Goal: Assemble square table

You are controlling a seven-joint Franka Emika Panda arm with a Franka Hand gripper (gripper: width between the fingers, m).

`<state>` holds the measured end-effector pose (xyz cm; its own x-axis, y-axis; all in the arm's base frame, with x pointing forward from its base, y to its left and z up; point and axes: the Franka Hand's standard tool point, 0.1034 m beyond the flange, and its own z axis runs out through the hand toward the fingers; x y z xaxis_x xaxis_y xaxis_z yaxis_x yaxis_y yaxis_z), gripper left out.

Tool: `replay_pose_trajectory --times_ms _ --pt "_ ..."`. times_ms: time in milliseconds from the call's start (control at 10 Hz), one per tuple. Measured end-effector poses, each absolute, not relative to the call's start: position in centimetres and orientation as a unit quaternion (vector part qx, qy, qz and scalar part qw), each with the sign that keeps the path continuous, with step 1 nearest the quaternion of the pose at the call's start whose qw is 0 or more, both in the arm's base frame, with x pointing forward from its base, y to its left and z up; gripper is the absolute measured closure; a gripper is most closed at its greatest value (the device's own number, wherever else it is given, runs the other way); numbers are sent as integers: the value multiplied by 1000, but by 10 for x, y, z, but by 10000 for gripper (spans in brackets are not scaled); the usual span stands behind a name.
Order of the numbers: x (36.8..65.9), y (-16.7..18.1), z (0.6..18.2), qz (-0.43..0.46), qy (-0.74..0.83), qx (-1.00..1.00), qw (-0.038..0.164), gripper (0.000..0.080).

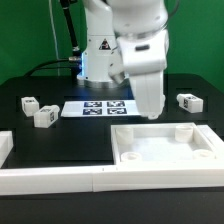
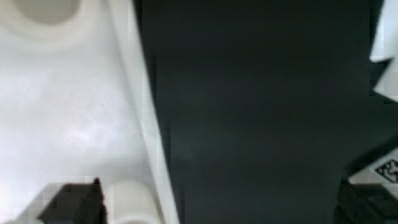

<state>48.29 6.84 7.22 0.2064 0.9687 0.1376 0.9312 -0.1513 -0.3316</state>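
Note:
The square table's white panel [image 1: 165,146] lies on the black table at the exterior view's right, with a raised rim and round corner sockets. My gripper [image 1: 149,112] hangs near the middle of the panel's far edge. In the wrist view the panel [image 2: 63,110] fills one side, with a round socket [image 2: 43,10] at its corner. My gripper [image 2: 222,205] is open and empty. One dark finger [image 2: 71,203] is over the panel and the rim runs between the fingers. Two tagged legs [image 1: 28,104] [image 1: 44,117] lie at the left, and one leg [image 1: 188,101] lies at the right.
The marker board [image 1: 100,108] lies flat behind the panel, near the robot base. Long white border bars [image 1: 60,180] run along the front and left edges. A tagged edge [image 2: 381,165] shows at the side of the wrist view.

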Motion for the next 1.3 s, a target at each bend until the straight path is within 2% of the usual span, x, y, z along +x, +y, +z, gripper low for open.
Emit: replay_pose_trajectory --times_ms 100,300,700,800,900,1100,1200,1300 --pt "479 79 79 65 -601 -778 173 150" --pt "475 99 79 80 -524 -833 161 150" --pt "475 101 77 92 -439 -881 152 150" --pt "473 104 78 102 -385 -906 144 150" --pt "462 126 81 120 -319 -932 126 150" --pt "446 164 82 140 -234 -956 105 150" --pt "440 178 78 150 -198 -964 97 150" --pt "442 174 79 150 -186 -966 98 150"
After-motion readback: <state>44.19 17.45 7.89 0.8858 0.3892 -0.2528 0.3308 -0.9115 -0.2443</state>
